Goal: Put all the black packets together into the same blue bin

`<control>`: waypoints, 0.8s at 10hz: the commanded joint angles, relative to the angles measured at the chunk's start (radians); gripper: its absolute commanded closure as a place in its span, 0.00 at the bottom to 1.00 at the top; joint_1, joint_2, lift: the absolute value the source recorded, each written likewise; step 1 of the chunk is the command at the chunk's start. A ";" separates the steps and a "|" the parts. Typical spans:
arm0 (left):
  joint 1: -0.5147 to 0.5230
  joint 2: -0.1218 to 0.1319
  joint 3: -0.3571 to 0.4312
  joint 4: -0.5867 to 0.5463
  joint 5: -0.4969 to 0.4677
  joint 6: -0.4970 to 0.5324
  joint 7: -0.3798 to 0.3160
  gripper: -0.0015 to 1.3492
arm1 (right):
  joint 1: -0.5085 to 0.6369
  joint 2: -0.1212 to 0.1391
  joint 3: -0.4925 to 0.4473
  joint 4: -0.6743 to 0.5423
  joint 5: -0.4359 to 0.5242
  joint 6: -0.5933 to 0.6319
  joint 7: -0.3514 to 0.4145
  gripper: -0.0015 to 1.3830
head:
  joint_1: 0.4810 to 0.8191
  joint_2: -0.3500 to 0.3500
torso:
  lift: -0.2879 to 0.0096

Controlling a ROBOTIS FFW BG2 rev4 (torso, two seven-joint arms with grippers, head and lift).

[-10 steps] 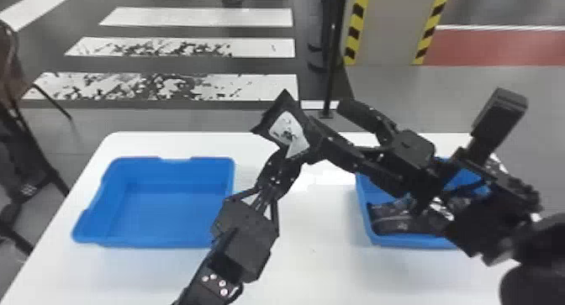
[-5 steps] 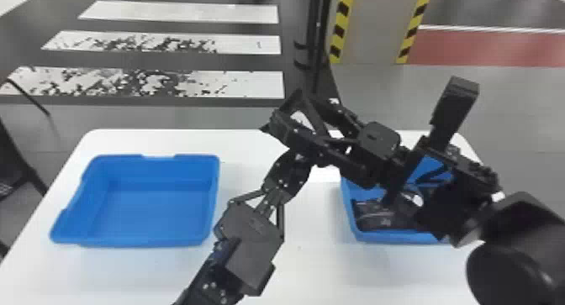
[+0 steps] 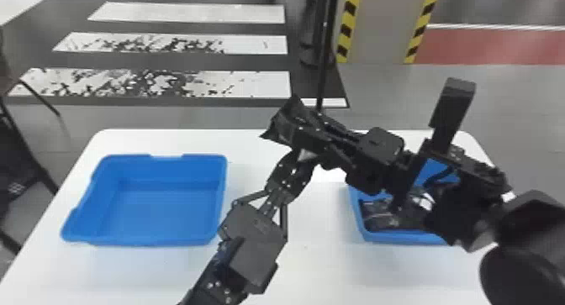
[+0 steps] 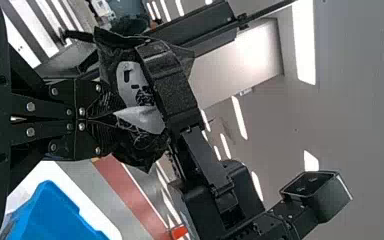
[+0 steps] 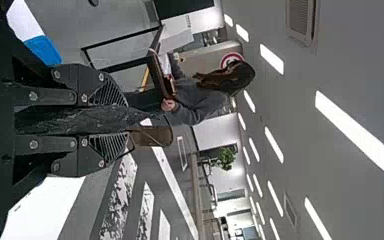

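Black packet (image 5: pixel 75 120) between right jaws

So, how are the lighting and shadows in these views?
Head view: soft, faint shade in front of the left rectangular blue plastic bin; left wrist view: whitish glare on the pale flat panel; right wrist view: ceiling lamps shine plain white.

No lettering or number is legible, even on the white label (image 4: pixel 130 82) of the black packet (image 4: pixel 137 152).

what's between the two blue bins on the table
In the head view, the left arm crosses over white tabletop between the left bin and right bin.
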 commanded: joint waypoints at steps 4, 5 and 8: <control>0.004 -0.008 0.022 0.037 0.022 -0.060 0.002 0.72 | 0.015 0.000 -0.004 -0.020 0.015 -0.032 -0.006 0.82 | 0.63 0.48 | 0.60; 0.007 -0.011 0.026 0.042 0.032 -0.056 0.000 0.45 | 0.020 0.000 -0.008 -0.020 0.015 -0.052 -0.008 0.82 | 0.63 0.48 | 0.60; 0.009 -0.019 0.046 0.062 0.068 -0.041 -0.018 0.17 | 0.037 0.006 -0.062 -0.044 0.017 -0.108 -0.023 0.82 | 0.63 0.47 | 0.60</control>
